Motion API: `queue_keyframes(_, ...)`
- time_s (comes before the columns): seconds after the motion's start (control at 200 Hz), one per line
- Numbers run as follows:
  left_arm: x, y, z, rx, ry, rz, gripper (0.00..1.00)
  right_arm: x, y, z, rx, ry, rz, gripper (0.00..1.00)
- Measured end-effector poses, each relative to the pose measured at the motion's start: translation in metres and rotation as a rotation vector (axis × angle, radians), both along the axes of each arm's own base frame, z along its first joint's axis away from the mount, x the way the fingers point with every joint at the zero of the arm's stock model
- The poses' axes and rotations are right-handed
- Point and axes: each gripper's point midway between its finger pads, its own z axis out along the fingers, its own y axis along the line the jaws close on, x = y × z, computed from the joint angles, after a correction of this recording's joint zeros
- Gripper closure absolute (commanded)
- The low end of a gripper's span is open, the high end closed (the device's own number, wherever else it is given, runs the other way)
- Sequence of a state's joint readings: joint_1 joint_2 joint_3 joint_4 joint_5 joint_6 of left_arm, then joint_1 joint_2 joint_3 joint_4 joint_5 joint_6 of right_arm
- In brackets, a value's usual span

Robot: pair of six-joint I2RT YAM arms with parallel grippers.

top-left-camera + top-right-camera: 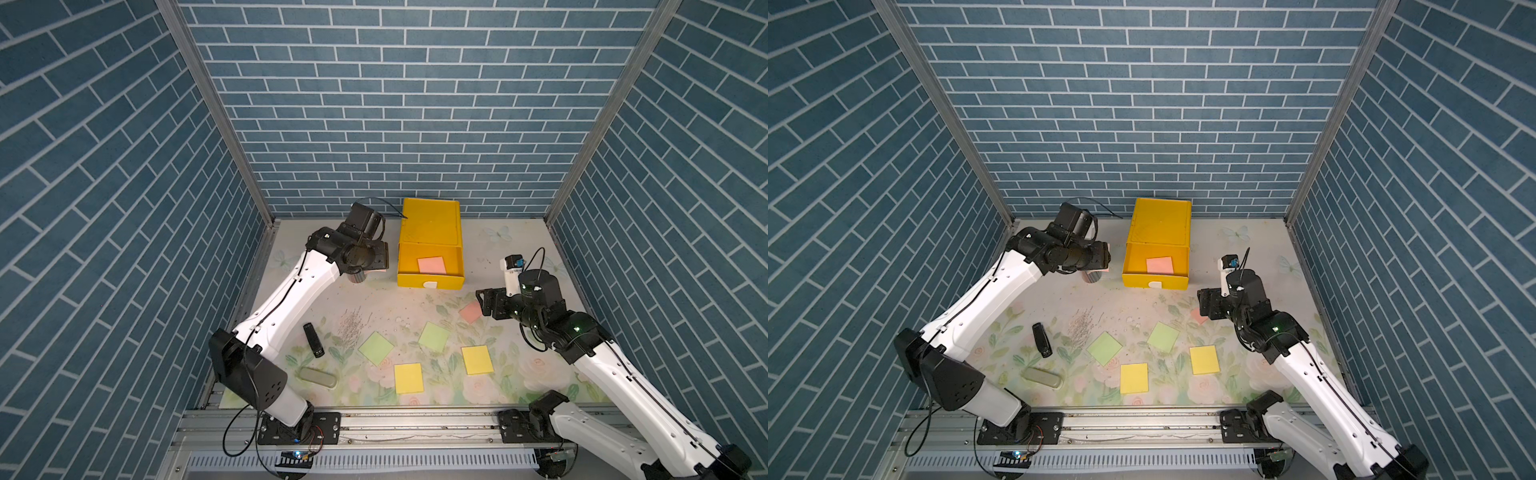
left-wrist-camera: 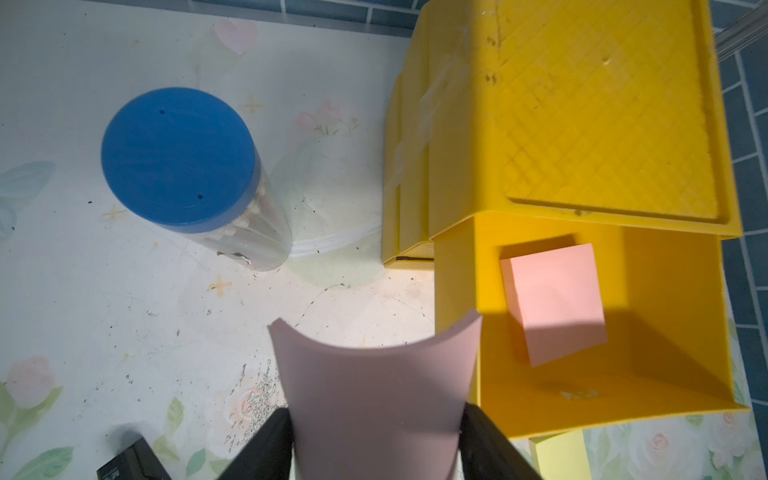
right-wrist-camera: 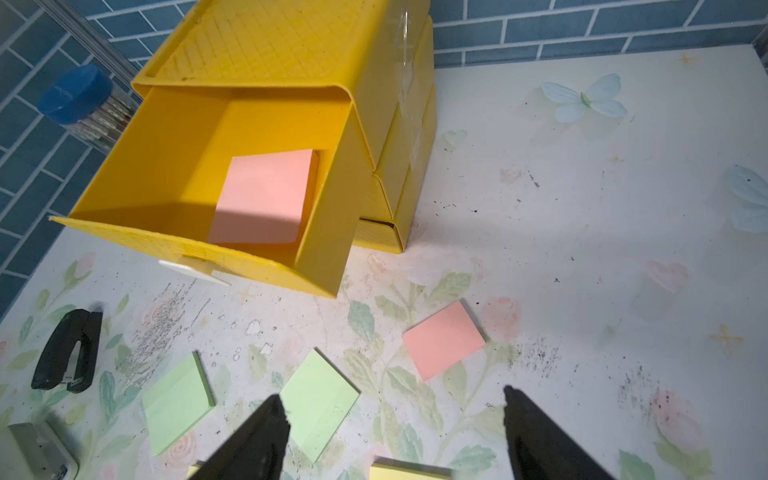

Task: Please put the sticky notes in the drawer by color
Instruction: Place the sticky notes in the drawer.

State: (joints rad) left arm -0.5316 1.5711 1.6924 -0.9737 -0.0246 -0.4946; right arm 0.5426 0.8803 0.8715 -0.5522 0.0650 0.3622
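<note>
You get bright, even overhead light in both top views, the table (image 1: 490, 249) washed pale at the far side. In your wrist views a hard shadow edge crosses the drawer (image 2: 673, 291) and the pink note inside (image 2: 552, 299); held pink note (image 2: 374, 399), left fingers (image 2: 266, 449), right fingers (image 3: 257, 440) are plain to see.

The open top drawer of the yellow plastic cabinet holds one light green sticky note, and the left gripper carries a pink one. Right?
No. The paper note in the open yellow plastic drawer is salmon pink, not light green; the right wrist view shows it. The rest stands.
</note>
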Motion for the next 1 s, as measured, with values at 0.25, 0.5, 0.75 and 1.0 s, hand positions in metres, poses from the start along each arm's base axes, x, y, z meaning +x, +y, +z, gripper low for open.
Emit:
queue_keyframes(0.25,0.002,-0.037,0.036,-0.048,-0.061,-0.074,0.33,-0.004,-0.002,-0.016,-0.012,0.027,0.003,0.17)
queue_keyframes(0.5,0.019,-0.106,0.019,-0.037,-0.024,-0.181,0.33,-0.005,-0.003,-0.016,-0.006,0.02,0.0,0.17)
queue_keyframes(0.75,0.023,-0.142,-0.036,0.034,0.072,-0.24,0.34,-0.007,-0.008,-0.015,0.001,0.009,-0.009,0.17)
queue_keyframes(1.0,0.02,-0.145,-0.056,0.066,0.109,-0.253,0.31,-0.006,-0.008,-0.015,0.002,0.009,-0.011,0.17)
